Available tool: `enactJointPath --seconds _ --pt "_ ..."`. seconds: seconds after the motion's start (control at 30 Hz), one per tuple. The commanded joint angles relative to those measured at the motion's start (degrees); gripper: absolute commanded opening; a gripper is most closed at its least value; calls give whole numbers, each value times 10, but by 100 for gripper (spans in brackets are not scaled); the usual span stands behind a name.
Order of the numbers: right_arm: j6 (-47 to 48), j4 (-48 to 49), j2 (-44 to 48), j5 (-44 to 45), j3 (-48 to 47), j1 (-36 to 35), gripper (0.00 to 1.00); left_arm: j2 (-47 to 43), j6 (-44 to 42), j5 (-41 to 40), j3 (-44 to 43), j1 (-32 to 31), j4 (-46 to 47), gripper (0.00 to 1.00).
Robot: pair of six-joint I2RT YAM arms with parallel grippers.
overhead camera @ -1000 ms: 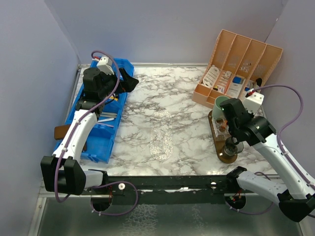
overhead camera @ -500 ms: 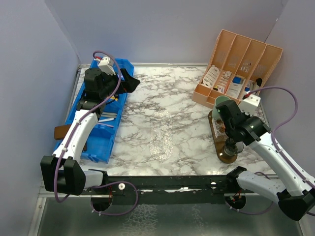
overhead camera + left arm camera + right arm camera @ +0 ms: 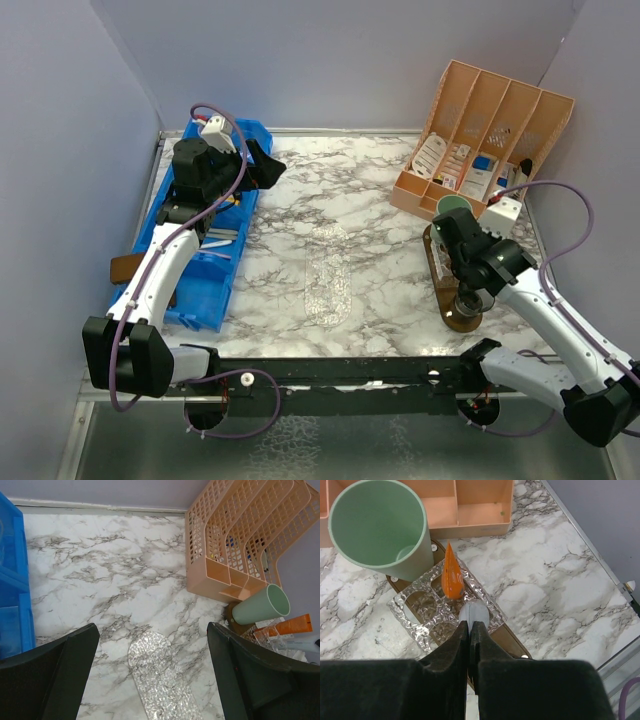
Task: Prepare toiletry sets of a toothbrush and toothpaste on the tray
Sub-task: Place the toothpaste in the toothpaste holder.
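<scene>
A brown tray [image 3: 452, 313] at the right holds a mint green cup [image 3: 380, 525], a clear faceted cup [image 3: 420, 611] and a smoky dark cup [image 3: 468, 298]. An orange tube [image 3: 451, 575] stands in the clear cup. My right gripper [image 3: 470, 624] hangs over that clear cup, shut on a thin pale grey-blue toothbrush [image 3: 475, 612] whose end pokes out past the fingertips beside the tube. My left gripper [image 3: 152, 675] is open and empty, high above the table's back left. From it I see the green cup [image 3: 260, 605] and the orange tube [image 3: 292, 626].
A peach slotted organizer [image 3: 480, 140] with small packs stands behind the tray, close to the green cup. A blue bin [image 3: 215, 250] lies along the left edge under the left arm. A clear faceted oval dish [image 3: 328, 275] lies flat mid-table. Lilac walls close both sides.
The right arm has come down a little over the tray, bringing the held toothbrush above the clear cup. The left arm has not moved.
</scene>
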State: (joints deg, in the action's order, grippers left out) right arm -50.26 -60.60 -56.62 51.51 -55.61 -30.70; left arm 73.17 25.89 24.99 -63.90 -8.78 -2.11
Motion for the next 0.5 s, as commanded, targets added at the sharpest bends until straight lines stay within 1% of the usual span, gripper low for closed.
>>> enactJointPath --seconds 0.0,0.47 --pt "-2 42 -3 21 12 9 4 -7 -11 -6 2 -5 9 93" --pt "10 83 -8 -20 38 50 6 -3 -10 -6 1 -7 9 93"
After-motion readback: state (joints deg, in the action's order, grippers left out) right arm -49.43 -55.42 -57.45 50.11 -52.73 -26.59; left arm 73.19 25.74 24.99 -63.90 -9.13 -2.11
